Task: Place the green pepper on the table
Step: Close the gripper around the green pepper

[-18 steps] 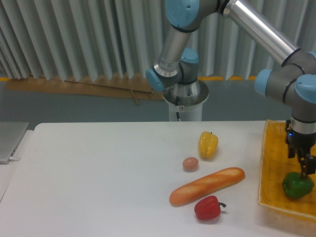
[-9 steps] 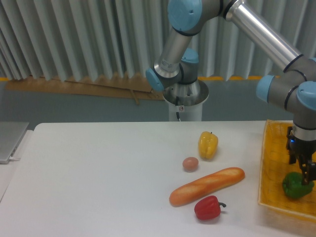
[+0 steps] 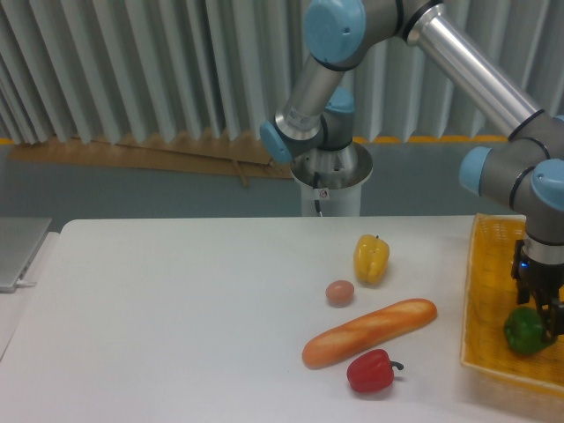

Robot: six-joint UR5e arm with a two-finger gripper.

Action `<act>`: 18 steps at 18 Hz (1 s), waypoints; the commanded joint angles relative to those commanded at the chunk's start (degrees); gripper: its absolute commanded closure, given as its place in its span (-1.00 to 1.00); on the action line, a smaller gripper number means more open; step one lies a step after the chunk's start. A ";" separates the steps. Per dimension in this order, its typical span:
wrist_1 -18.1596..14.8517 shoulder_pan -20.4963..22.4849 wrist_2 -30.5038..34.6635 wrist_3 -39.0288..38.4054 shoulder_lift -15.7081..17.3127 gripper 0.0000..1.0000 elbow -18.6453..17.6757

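Now the jaws (image 3: 545, 319) have dropped lower over the green pepper (image 3: 525, 331) in the basket tray (image 3: 486, 300), grip state unclear; lift to worktop (image 3: 176, 308) pending.

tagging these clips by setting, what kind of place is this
Likely a robotics lab or test cell: an arm on a pedestal base, a bare white table with food props like the baguette, and a pleated grey curtain behind.
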 joint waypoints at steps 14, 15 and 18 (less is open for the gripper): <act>0.88 -0.09 0.35 -0.35 -1.49 -0.75 -0.35; 0.88 -0.09 0.35 -0.35 -1.50 -0.47 -0.35; 0.79 -0.18 0.35 -0.62 -1.32 -0.23 -0.44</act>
